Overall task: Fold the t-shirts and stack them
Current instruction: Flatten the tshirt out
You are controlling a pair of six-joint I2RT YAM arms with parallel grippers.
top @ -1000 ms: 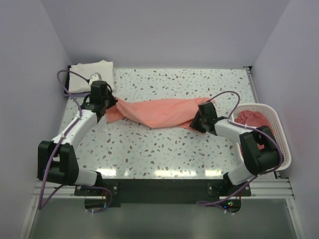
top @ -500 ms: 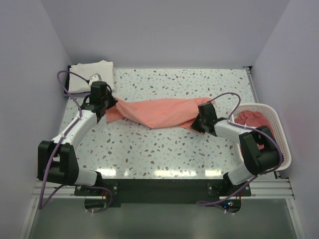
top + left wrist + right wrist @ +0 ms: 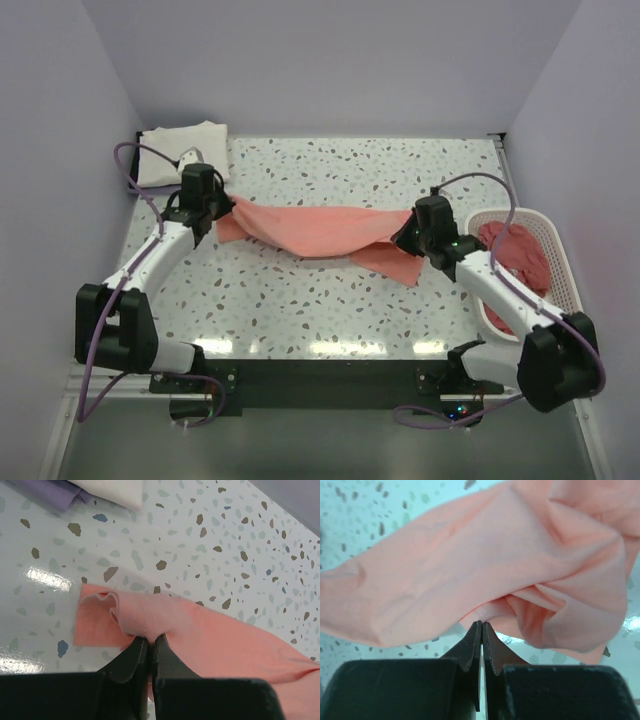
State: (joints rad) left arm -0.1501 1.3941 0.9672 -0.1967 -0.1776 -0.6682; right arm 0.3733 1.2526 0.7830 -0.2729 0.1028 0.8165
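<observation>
From above, the salmon-pink t-shirt [image 3: 320, 226] stretches across the counter [image 3: 330, 300] between the left end effector [image 3: 224, 212] and the right end effector [image 3: 406, 240], while the left wrist view shows its jaws pinched on a bunched edge, and the right wrist view shows jaws clamped on a fold.

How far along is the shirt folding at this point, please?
Done: one cream shirt lies folded in the far left corner. In hand: both the left hand and right hand pinch the salmon shirt, stretched between them. Left: folding it, then the red heap in the basket.
</observation>
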